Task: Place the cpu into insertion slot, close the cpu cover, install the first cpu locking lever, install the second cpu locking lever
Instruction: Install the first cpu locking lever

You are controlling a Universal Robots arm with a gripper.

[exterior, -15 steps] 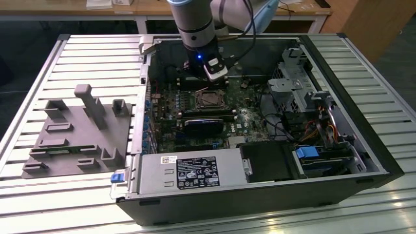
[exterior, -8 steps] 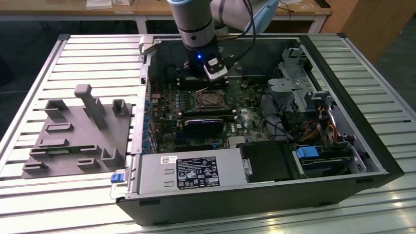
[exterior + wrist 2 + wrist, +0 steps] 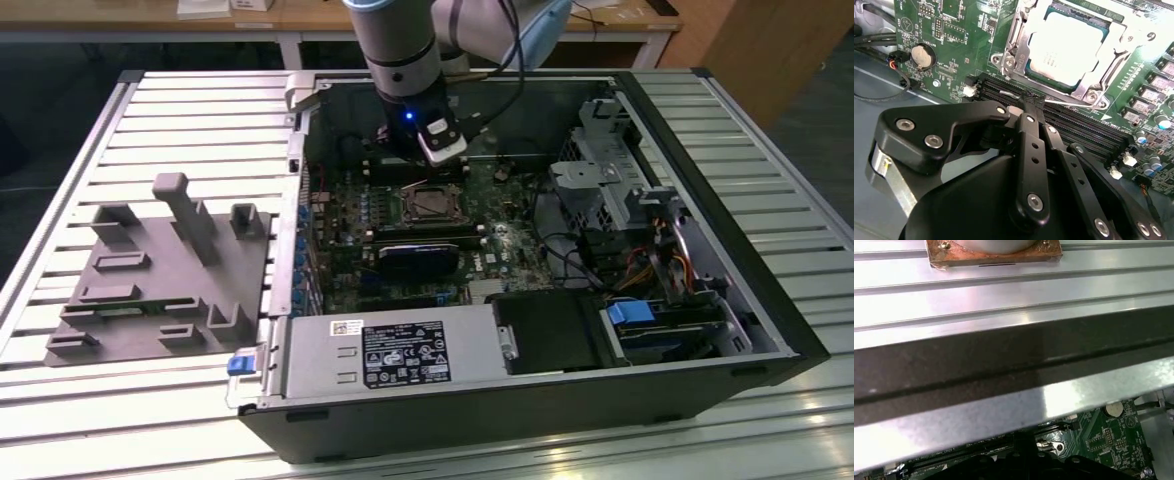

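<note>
My gripper (image 3: 1031, 102) hangs inside the open computer case (image 3: 534, 410), its fingers drawn together. The tips sit at the edge of the insertion slot (image 3: 430, 204), between it and the memory slots (image 3: 1079, 122). A thin wire lever (image 3: 1074, 103) runs off from the tips along the socket edge; I cannot tell whether the tips clamp it or only touch it. The cpu (image 3: 1069, 42) lies flat in the insertion slot, silvery top up, with the cpu cover (image 3: 1016, 37) down over its edges. Free room is above the motherboard (image 3: 1104, 435). The drive cage (image 3: 627, 190) bounds it on the exterior view's right and the power supply (image 3: 387, 355) on the near side. The case stands on a slatted table (image 3: 187, 120) beside a grey fixture (image 3: 160, 270).
</note>
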